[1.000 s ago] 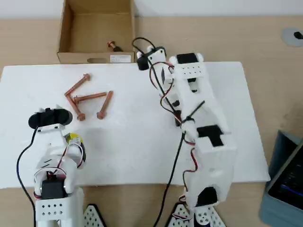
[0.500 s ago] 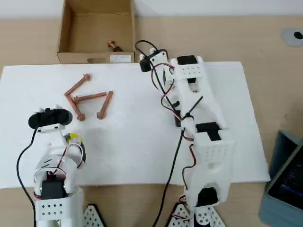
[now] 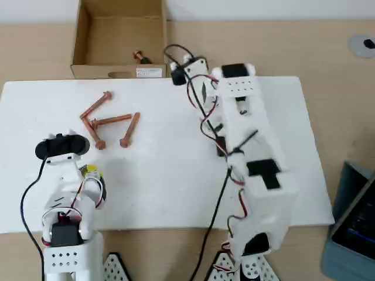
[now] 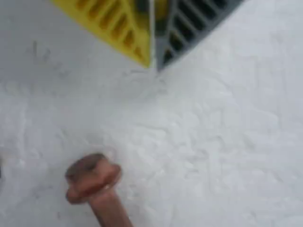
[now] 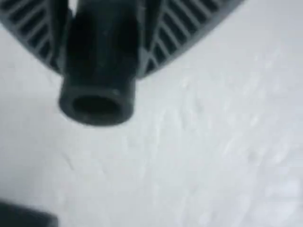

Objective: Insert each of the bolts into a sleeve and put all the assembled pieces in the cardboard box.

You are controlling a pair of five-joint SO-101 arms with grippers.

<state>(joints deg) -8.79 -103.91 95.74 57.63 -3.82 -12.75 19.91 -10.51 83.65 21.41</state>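
The cardboard box (image 3: 88,35) stands behind the white board (image 3: 164,187), with one assembled piece (image 3: 140,57) lying inside it. Several copper bolts (image 3: 111,120) lie loose on the board's left part. My right gripper (image 5: 102,47) is shut on a black sleeve (image 5: 97,94), held just above the board with its open end showing. The right arm (image 3: 252,152) stretches across the board, its wrist near the box's right corner. My left gripper (image 4: 154,61) is shut and holds nothing, its yellow and grey fingers (image 4: 118,23) pressed together. One bolt's head (image 4: 92,177) lies close in front of it.
The left arm (image 3: 64,199) stands at the board's front left corner. A grey-blue bin (image 3: 354,228) sits off the board at the right edge. Dark parts (image 3: 220,146) show under the right arm. A dark shape (image 5: 23,220) lies near the held sleeve.
The right arm's elbow came slightly forward and then pulled back toward its base; its wrist stayed near the box's corner. The left arm and the bolts kept still.
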